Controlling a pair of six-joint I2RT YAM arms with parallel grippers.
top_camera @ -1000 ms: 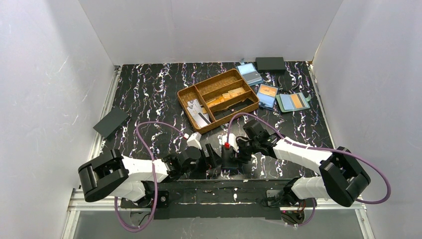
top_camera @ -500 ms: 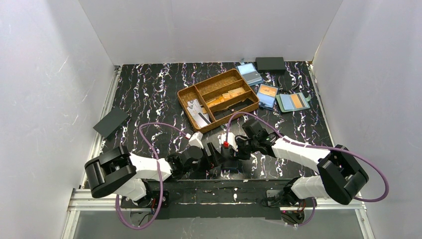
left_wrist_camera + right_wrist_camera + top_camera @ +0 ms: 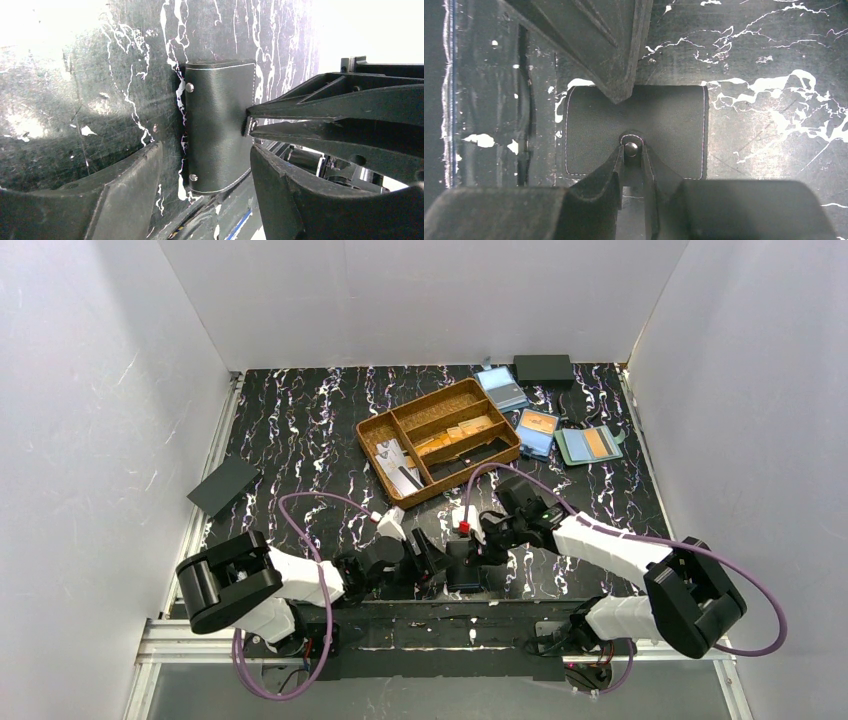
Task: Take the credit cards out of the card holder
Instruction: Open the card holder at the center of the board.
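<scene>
The black card holder (image 3: 459, 567) lies closed and flat near the table's front edge, also seen in the left wrist view (image 3: 220, 115) and the right wrist view (image 3: 674, 120). My left gripper (image 3: 428, 562) is open, and its jaws are both by the holder's left edge. My right gripper (image 3: 470, 545) is closed narrowly (image 3: 630, 151) around the snap tab (image 3: 630, 141) at the holder's edge. Its fingertips (image 3: 255, 120) show pinched together in the left wrist view. The credit cards are hidden inside the holder.
A brown compartment tray (image 3: 372, 434) sits at mid-table. Two blue holders (image 3: 537, 432) (image 3: 500, 388) and a grey-green one (image 3: 588, 444) lie back right. Black boxes sit at the back (image 3: 543, 367) and at the left (image 3: 224, 486). The table's front rail (image 3: 400, 625) is just below the holder.
My left arm has shifted right, closer to the holder. My right gripper has moved slightly right while staying at the snap tab.
</scene>
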